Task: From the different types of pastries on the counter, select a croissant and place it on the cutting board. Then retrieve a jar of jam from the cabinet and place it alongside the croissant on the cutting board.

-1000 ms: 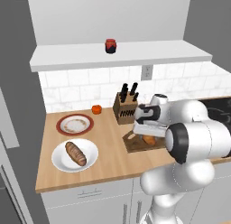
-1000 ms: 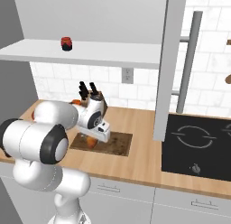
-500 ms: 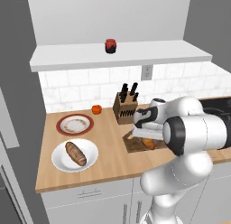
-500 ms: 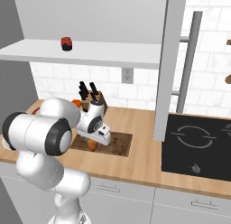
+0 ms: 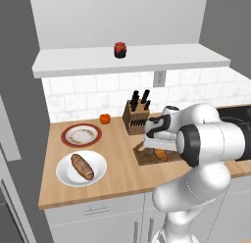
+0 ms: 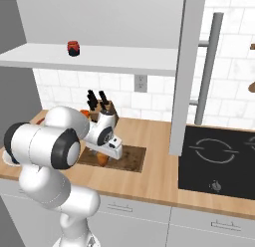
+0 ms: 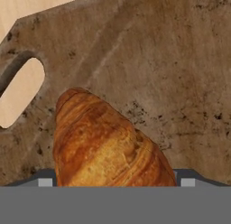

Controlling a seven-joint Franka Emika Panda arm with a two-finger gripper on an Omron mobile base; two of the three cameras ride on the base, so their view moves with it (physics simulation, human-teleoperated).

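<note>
I read no brand, label or writing on any item. In the hand view the croissant [image 7: 106, 144] fills the lower centre, its long axis running from between the finger tips toward the upper left, with the narrow end to the right of the board's handle hole [image 7: 20, 92]. The pincer [image 7: 113, 182] has its two tips against the croissant's flanks, closed onto it. The board [image 7: 171, 74] lies directly beneath the croissant; I cannot tell whether the pastry touches the wood or sits just above it. In the left base view the pincer [image 5: 156, 148] is low over the board [image 5: 144, 158], with the croissant [image 5: 161, 155] showing orange beneath it. In the right base view the croissant [image 6: 102, 159] sits at the board's [image 6: 132, 159] left end. The loaf [image 5: 82, 167] lies on a white plate [image 5: 65, 174], long axis diagonal, well apart from the board. The jar [image 5: 120, 49] stands upright on the cabinet's shelf [image 5: 162, 57]. The counter [image 5: 117, 178] carries a knife block [image 5: 136, 117] just behind the board.
</note>
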